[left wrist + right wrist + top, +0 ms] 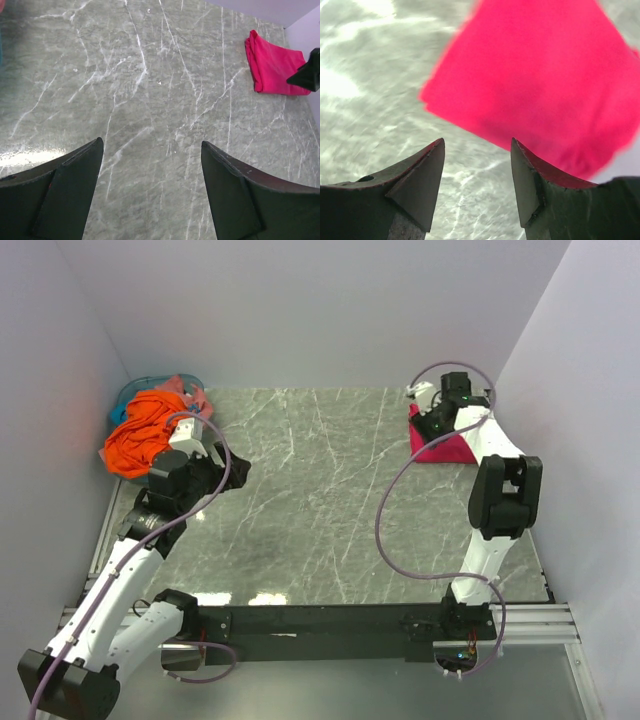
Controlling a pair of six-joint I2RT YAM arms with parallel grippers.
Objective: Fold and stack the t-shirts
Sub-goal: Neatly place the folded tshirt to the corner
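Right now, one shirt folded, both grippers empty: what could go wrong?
1. The right gripper hangs open close to the folded crimson-pink shirt; a careless move might snag it and undo the fold.
2. The orange shirt is heaped against the teal basket and the salmon-pink shirt; the open left gripper could drag those along when it grabs.

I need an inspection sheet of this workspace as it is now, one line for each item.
Surface: grey marbled table, glossy.
Job's things: crimson shirt folded, far right; orange shirt heaped on the teal basket, far left; salmon shirt behind it, mostly hidden.
Clutter: the basket only.
Grippers: left gripper open, empty; right gripper open, at the crimson shirt's edge.
Cables: purple cables looped along both arms.
Surroundings: pale walls.
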